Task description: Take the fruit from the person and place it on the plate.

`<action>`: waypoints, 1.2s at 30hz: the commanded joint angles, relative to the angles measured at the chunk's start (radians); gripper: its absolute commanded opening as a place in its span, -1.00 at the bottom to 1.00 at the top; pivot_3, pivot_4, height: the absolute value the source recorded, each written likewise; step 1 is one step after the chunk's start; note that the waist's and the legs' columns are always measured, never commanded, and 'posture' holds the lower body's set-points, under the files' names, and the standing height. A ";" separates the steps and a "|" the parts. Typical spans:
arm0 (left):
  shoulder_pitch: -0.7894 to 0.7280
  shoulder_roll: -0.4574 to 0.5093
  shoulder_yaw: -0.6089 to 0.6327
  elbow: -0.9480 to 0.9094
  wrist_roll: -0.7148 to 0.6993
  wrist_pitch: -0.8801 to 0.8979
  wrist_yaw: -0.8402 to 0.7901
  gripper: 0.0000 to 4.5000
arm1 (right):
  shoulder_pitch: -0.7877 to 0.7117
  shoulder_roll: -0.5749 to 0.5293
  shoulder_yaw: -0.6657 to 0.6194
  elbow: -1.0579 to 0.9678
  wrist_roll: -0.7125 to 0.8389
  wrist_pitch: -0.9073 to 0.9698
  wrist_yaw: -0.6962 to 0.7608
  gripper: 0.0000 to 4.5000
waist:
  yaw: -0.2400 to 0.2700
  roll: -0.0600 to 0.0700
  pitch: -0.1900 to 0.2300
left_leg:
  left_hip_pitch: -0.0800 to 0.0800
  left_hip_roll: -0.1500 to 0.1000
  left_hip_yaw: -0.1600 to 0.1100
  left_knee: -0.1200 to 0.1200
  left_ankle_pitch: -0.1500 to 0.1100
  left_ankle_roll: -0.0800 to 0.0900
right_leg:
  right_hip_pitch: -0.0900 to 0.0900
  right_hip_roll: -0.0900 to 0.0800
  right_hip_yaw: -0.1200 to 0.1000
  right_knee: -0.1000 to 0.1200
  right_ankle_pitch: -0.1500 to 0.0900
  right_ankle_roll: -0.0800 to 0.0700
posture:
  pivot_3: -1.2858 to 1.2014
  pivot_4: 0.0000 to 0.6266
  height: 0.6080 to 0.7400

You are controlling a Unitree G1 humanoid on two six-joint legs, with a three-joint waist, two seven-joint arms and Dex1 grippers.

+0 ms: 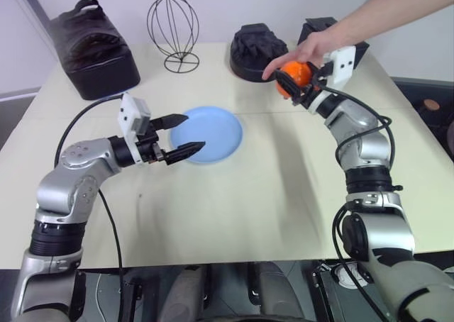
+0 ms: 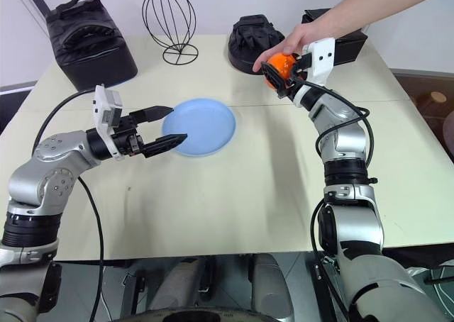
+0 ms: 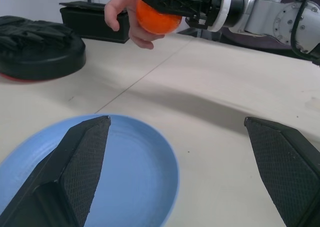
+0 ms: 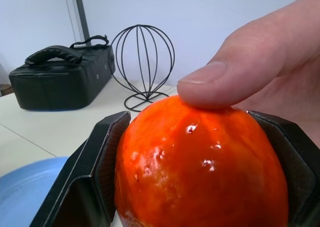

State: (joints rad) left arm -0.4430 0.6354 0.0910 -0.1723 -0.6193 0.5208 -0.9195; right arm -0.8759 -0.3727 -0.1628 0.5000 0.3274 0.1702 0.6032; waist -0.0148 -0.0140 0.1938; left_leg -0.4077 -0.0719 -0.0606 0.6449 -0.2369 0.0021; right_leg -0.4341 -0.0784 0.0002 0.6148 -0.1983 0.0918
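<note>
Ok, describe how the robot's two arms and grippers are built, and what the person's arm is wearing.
Both arms have silver-grey metal segments with black joints and loose black cables. Each wrist carries a white block-shaped camera mount. The left gripper and right gripper each have two black tapered fingers; the left's pads show a fine textured grid. The person's arm is bare, no sleeve visible.

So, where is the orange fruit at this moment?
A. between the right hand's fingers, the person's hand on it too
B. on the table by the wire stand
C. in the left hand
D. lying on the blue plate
A: the right hand is shut on the fruit, with the person's hand touching it.
</note>
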 commanded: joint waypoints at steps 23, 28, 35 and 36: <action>0.257 0.109 0.166 -0.144 0.006 0.027 0.083 1.00 | -0.033 0.321 0.223 0.099 -0.085 -0.033 0.054 0.39 | -0.001 0.000 0.000 | 0.000 -0.001 0.000 -0.002 0.000 -0.001 | -0.003 -0.001 0.001 0.001 0.000 0.000 | 0.03 -0.52 1.00; 0.277 0.095 0.178 -0.180 -0.013 0.044 0.118 1.00 | -0.086 0.332 0.210 0.221 -0.102 -0.093 0.065 0.39 | -0.006 0.000 0.000 | 0.000 0.000 0.000 -0.003 0.000 -0.002 | -0.004 0.000 0.001 0.001 0.000 0.000 | 0.03 -0.52 1.00; 0.284 0.081 0.173 -0.196 -0.026 0.048 0.144 1.00 | -0.116 0.330 0.182 0.273 -0.107 -0.129 0.077 0.98 | -0.006 0.000 0.000 | 0.000 0.000 0.000 -0.004 0.001 -0.002 | -0.005 0.000 0.001 0.001 0.000 0.000 | 0.03 -0.52 1.00; 0.281 0.080 0.171 -0.194 -0.025 0.048 0.145 1.00 | -0.117 0.327 0.180 0.272 -0.112 -0.135 0.072 0.98 | -0.006 0.000 0.000 | 0.000 0.000 0.000 -0.004 0.001 -0.002 | -0.005 0.000 0.001 0.002 0.000 0.000 | 0.03 -0.52 1.00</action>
State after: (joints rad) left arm -0.1566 0.7144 0.2354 -0.3352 -0.6250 0.5741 -0.7782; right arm -0.9538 -0.0480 0.0324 0.7884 0.2163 0.0662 0.6786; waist -0.0211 -0.0136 0.1940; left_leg -0.4082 -0.0721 -0.0608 0.6409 -0.2363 0.0001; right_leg -0.4386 -0.0780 0.0012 0.6163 -0.1982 0.0913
